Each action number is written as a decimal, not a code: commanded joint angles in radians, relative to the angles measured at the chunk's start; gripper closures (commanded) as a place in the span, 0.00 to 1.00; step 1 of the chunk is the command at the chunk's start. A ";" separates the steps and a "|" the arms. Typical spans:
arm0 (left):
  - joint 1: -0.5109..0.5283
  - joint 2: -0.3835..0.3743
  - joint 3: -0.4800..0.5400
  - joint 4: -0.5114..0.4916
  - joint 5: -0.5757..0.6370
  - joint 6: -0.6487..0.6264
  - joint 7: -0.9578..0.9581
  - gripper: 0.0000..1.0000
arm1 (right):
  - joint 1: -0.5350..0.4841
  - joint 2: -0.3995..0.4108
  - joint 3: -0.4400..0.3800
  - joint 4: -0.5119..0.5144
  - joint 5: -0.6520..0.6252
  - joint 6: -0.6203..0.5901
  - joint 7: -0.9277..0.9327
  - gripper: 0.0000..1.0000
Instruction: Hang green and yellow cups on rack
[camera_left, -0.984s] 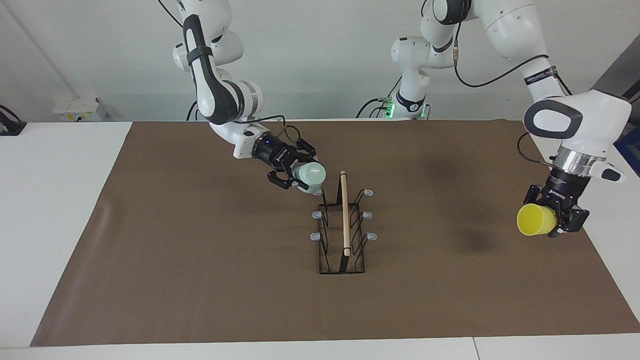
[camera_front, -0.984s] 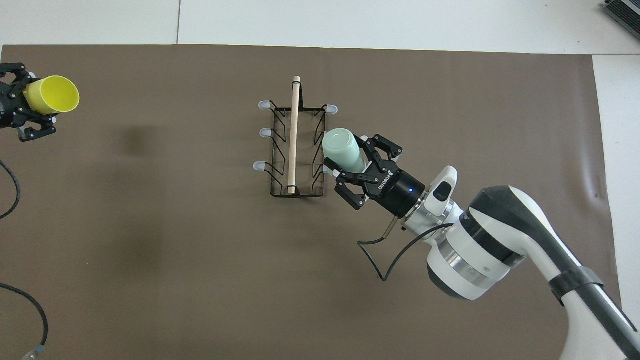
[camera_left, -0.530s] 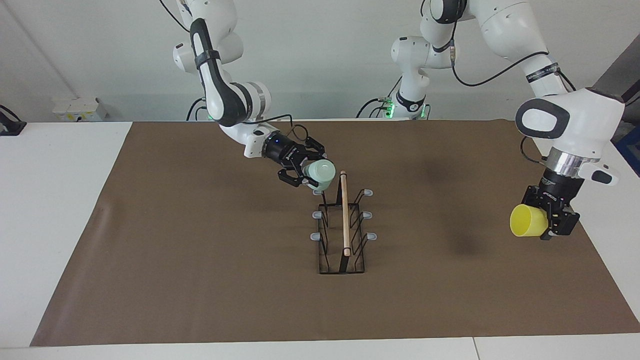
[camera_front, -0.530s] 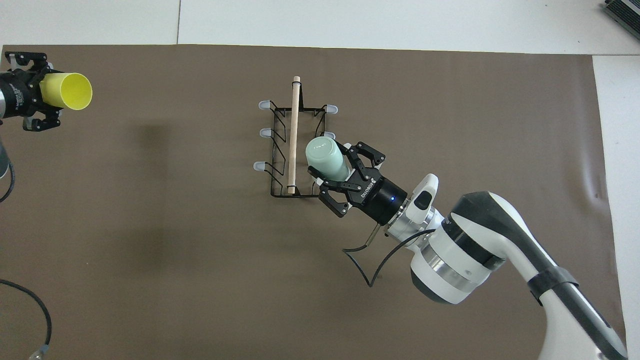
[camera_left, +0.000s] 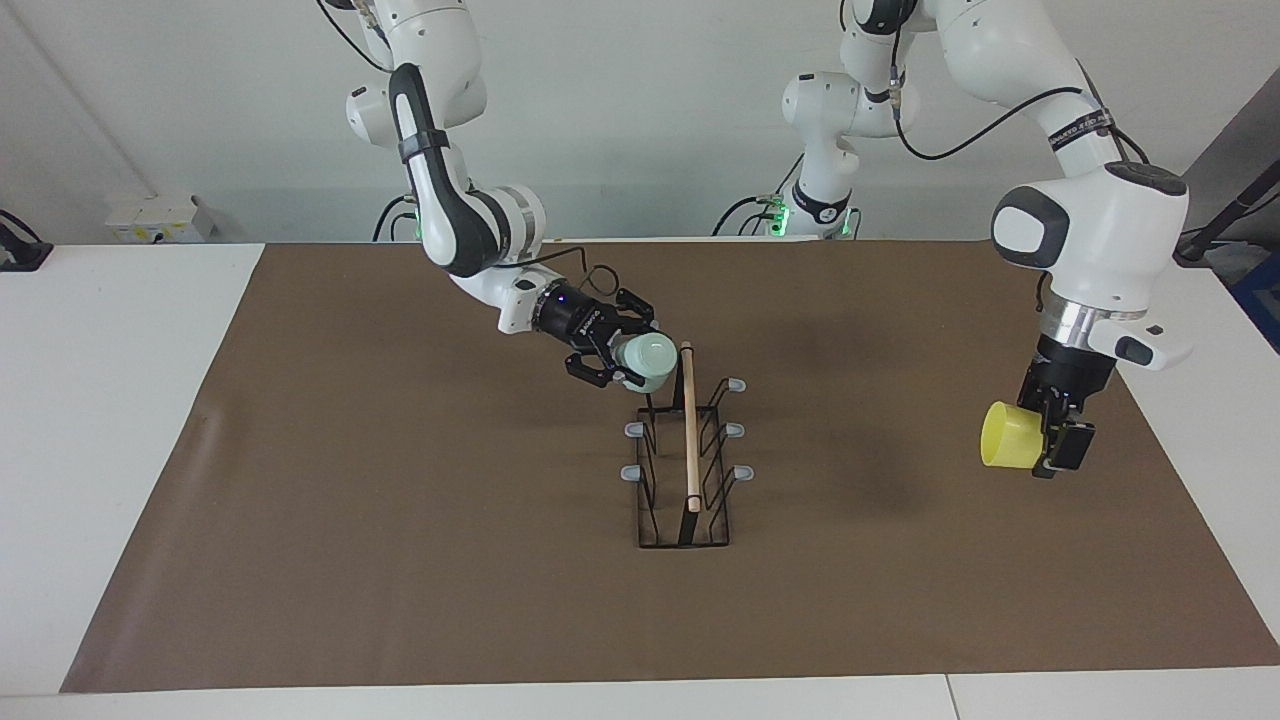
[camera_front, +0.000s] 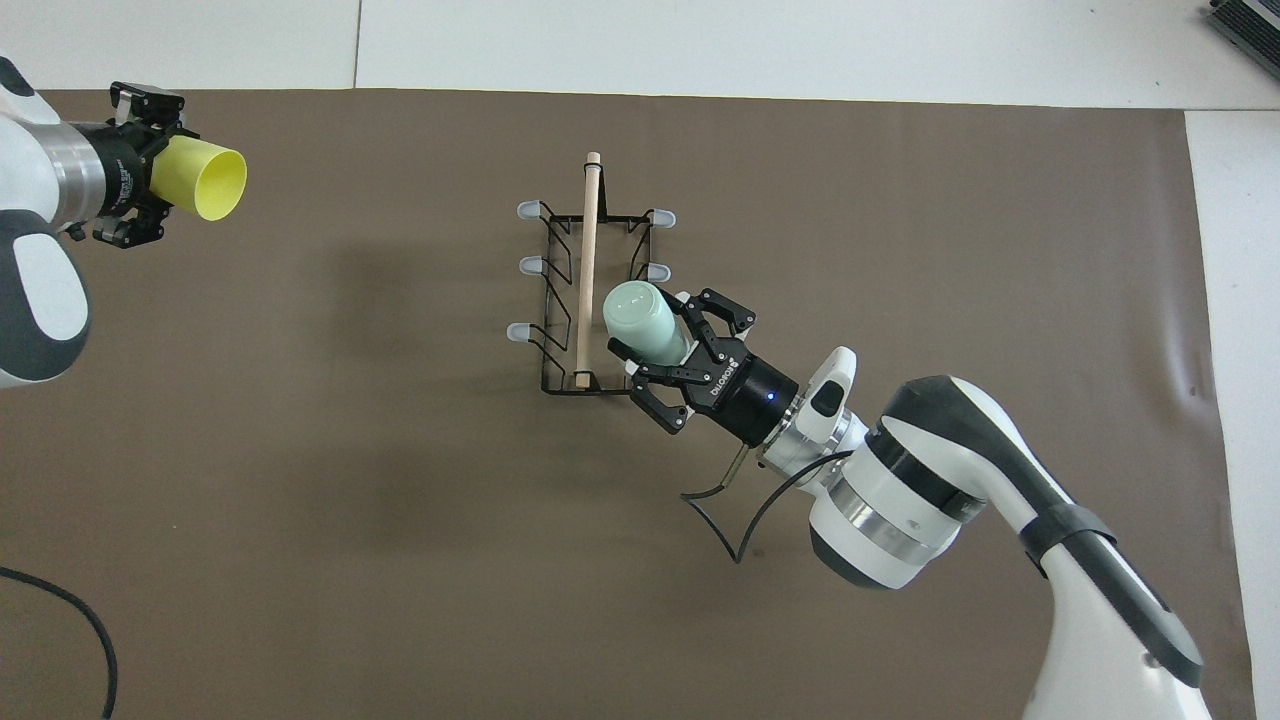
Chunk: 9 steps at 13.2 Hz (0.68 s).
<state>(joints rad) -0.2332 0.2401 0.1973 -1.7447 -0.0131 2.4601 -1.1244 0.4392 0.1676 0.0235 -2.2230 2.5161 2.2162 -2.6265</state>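
My right pincer (camera_left: 628, 365) is clamped on the green cup (camera_left: 646, 360), held over the rack (camera_left: 686, 460) at its end nearest me. I should tip the mouth down squarely over that prong before letting go. My left pincer (camera_left: 1050, 440) grips the yellow cup (camera_left: 1004, 436), well apart from the rack.

green cup (camera_left: 645, 358): smooth pale mint plastic, soft sheen on its closed base.
yellow cup (camera_left: 1006, 436): bright smooth plastic, slightly glossy.
rack (camera_left: 683, 470): thin black wire frame, matt; light bare wooden rod (camera_front: 587, 270) along the top; grey smooth caps on the prong tips.
table cover (camera_left: 400, 560): brown matt sheet, paper-like, faintly creased near one edge.
table (camera_left: 110, 400): white, smooth.
arm shells (camera_front: 900, 500): glossy white plastic with brushed metal rings.
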 joint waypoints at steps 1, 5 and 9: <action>-0.018 -0.027 -0.044 -0.021 0.186 0.007 -0.136 1.00 | -0.008 0.047 0.003 0.012 0.056 -0.059 -0.088 1.00; -0.020 -0.039 -0.125 -0.041 0.321 -0.003 -0.195 1.00 | -0.017 0.065 0.001 0.009 0.075 -0.064 -0.130 1.00; -0.020 -0.058 -0.200 -0.082 0.497 0.002 -0.196 1.00 | -0.019 0.082 -0.001 0.003 0.067 -0.035 -0.156 1.00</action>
<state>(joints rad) -0.2475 0.2297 0.0184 -1.7698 0.4037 2.4596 -1.3050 0.4270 0.2364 0.0159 -2.2231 2.5332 2.1680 -2.7136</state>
